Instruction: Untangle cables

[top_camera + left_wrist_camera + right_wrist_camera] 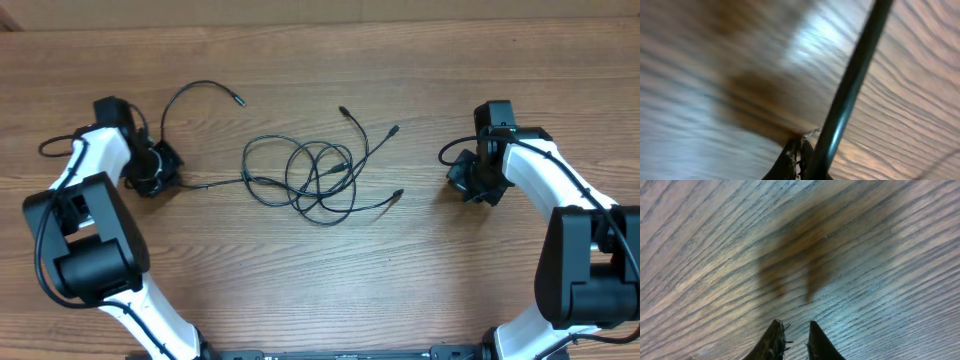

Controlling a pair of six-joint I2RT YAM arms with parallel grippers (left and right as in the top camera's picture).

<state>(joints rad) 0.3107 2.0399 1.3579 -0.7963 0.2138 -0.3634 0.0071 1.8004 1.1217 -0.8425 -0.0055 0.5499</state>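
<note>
Overhead: thin black flexible cables with small plug tips lie in loose overlapping loops mid brown wood-grain tabletop, between both arms. One strand runs left into the left gripper. The right gripper stands well apart, right of the tangle.

Left wrist: left gripper is pinched together on the strand, which slants away over the tabletop.

Right wrist: right gripper is parted by a narrow gap, holding nothing.

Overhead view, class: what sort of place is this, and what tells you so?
Probably a robotics lab or test bench: a white-and-black left arm and right arm are mounted at a plain wooden table, with thin black cables lying tangled between them.
</note>
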